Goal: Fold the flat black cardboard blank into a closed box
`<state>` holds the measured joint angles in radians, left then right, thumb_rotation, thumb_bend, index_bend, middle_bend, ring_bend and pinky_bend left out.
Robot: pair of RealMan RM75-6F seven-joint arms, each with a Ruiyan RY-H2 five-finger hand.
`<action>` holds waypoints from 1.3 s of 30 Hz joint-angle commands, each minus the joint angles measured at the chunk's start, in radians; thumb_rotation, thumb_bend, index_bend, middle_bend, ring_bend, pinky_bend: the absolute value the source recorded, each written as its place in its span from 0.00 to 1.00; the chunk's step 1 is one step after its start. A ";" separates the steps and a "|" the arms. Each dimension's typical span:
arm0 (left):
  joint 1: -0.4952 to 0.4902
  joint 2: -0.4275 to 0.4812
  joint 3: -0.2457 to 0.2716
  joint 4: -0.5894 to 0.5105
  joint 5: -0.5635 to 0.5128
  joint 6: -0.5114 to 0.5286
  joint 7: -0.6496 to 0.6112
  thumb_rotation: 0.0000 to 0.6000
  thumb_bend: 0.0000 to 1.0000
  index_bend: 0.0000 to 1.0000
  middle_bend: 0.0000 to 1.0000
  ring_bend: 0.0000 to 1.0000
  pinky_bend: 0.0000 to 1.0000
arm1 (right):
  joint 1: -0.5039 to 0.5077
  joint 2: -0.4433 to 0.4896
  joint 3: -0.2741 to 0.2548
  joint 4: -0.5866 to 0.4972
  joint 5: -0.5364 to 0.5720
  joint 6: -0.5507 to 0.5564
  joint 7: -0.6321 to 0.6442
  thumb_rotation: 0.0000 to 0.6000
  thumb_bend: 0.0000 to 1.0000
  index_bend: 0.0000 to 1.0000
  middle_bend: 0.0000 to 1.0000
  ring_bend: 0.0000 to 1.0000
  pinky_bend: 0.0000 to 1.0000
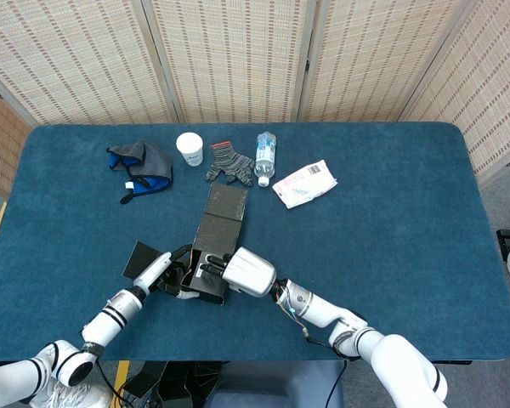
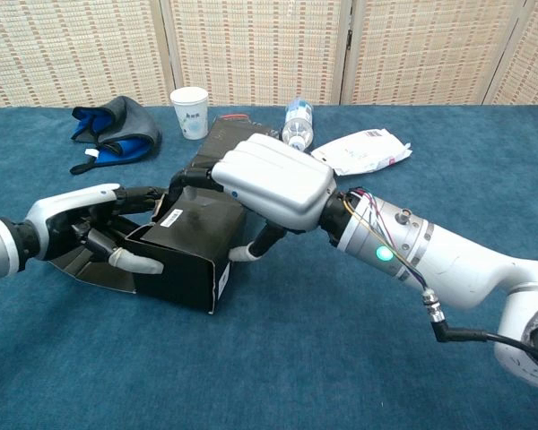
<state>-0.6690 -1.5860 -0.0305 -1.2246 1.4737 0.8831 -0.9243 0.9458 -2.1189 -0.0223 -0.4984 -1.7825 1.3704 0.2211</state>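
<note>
The black cardboard box (image 2: 193,255), partly folded, sits at lower left centre of the table (image 1: 391,246); it bears a white label (image 2: 171,218) whose print is too small to read. The right hand (image 2: 273,184) is held sideways at its top, fingers pressing the panel. The left hand (image 2: 81,224) grips the box's left end. Both views show the long flap (image 1: 223,208) extending toward the bottle (image 1: 265,155).
</note>
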 commanded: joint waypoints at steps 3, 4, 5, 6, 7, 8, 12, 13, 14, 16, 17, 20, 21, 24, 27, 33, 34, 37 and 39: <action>0.000 -0.001 0.000 0.002 0.001 0.001 0.007 1.00 0.10 0.15 0.18 0.63 0.89 | 0.010 0.026 -0.007 -0.033 -0.003 -0.020 -0.020 1.00 0.02 0.32 0.37 0.74 1.00; 0.000 -0.002 0.000 0.002 0.001 0.000 0.006 1.00 0.09 0.15 0.18 0.63 0.89 | 0.011 0.031 -0.007 -0.040 -0.002 -0.023 -0.022 1.00 0.02 0.33 0.38 0.74 1.00; 0.001 -0.002 0.000 0.002 0.001 0.001 0.006 1.00 0.09 0.15 0.18 0.63 0.89 | 0.012 0.036 -0.007 -0.049 -0.002 -0.025 -0.025 1.00 0.02 0.34 0.39 0.74 1.00; 0.001 -0.003 0.000 0.003 0.001 0.000 0.005 1.00 0.09 0.15 0.18 0.63 0.89 | 0.013 0.040 -0.007 -0.055 -0.001 -0.028 -0.028 1.00 0.02 0.35 0.39 0.74 1.00; 0.001 -0.003 0.000 0.003 0.001 0.000 0.004 1.00 0.09 0.15 0.17 0.63 0.89 | 0.013 0.043 -0.007 -0.062 0.000 -0.031 -0.030 1.00 0.02 0.36 0.40 0.74 1.00; 0.001 -0.003 -0.001 0.003 0.001 0.000 0.003 1.00 0.10 0.15 0.17 0.63 0.89 | 0.015 0.046 -0.007 -0.068 -0.001 -0.032 -0.035 1.00 0.02 0.37 0.40 0.75 1.00; 0.001 -0.001 -0.002 0.002 0.001 0.000 0.000 1.00 0.10 0.15 0.17 0.63 0.89 | 0.018 0.057 -0.007 -0.086 0.001 -0.046 -0.047 1.00 0.02 0.40 0.42 0.75 1.00; 0.001 0.000 -0.003 0.001 0.001 0.000 0.000 1.00 0.10 0.15 0.17 0.63 0.89 | 0.018 0.059 -0.008 -0.090 0.001 -0.048 -0.049 1.00 0.02 0.42 0.42 0.75 1.00; 0.001 0.001 -0.003 0.000 0.000 -0.001 -0.002 1.00 0.10 0.15 0.17 0.63 0.89 | 0.019 0.062 -0.008 -0.094 0.001 -0.050 -0.053 1.00 0.02 0.43 0.42 0.75 1.00; 0.001 0.003 -0.004 -0.001 -0.001 -0.002 -0.003 1.00 0.09 0.15 0.17 0.63 0.89 | 0.021 0.066 -0.009 -0.102 0.002 -0.060 -0.058 1.00 0.02 0.45 0.42 0.75 1.00; 0.001 0.003 -0.005 -0.001 -0.002 -0.003 -0.003 1.00 0.09 0.15 0.17 0.63 0.89 | 0.022 0.069 -0.010 -0.107 0.002 -0.065 -0.061 1.00 0.02 0.46 0.42 0.75 1.00; 0.001 0.004 -0.005 -0.002 -0.002 -0.004 -0.004 1.00 0.10 0.15 0.17 0.63 0.89 | 0.025 0.076 -0.013 -0.121 -0.001 -0.076 -0.075 1.00 0.02 0.47 0.42 0.75 1.00; 0.001 0.004 -0.005 -0.003 -0.002 -0.004 -0.005 1.00 0.10 0.15 0.17 0.63 0.89 | 0.025 0.078 -0.013 -0.126 0.000 -0.078 -0.080 1.00 0.02 0.47 0.42 0.75 1.00; 0.002 0.004 -0.006 -0.004 -0.002 -0.004 -0.006 1.00 0.10 0.15 0.17 0.63 0.89 | 0.025 0.081 -0.009 -0.134 0.004 -0.085 -0.088 1.00 0.02 0.48 0.42 0.75 1.00; 0.002 0.004 -0.005 -0.002 -0.001 -0.004 -0.006 1.00 0.10 0.15 0.17 0.63 0.89 | 0.027 0.085 -0.007 -0.141 0.006 -0.095 -0.098 1.00 0.02 0.48 0.42 0.75 1.00; 0.003 0.003 -0.005 0.000 -0.001 -0.003 -0.007 1.00 0.10 0.15 0.17 0.63 0.89 | 0.034 0.093 -0.005 -0.161 0.009 -0.117 -0.114 1.00 0.02 0.48 0.42 0.75 1.00; 0.004 0.003 -0.005 0.001 -0.001 -0.003 -0.007 1.00 0.10 0.15 0.17 0.63 0.89 | 0.035 0.095 -0.005 -0.164 0.009 -0.121 -0.116 1.00 0.02 0.48 0.42 0.75 1.00; 0.004 0.003 -0.005 0.001 0.000 -0.003 -0.009 1.00 0.10 0.15 0.17 0.63 0.89 | 0.041 0.100 -0.005 -0.174 0.009 -0.136 -0.127 1.00 0.02 0.48 0.42 0.75 1.00; 0.004 0.003 -0.005 0.000 0.001 -0.002 -0.010 1.00 0.09 0.15 0.17 0.63 0.89 | 0.046 0.106 -0.003 -0.183 0.011 -0.149 -0.135 1.00 0.02 0.49 0.42 0.75 1.00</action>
<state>-0.6653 -1.5833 -0.0354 -1.2243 1.4748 0.8810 -0.9345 0.9889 -2.0159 -0.0265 -0.6779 -1.7724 1.2252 0.0893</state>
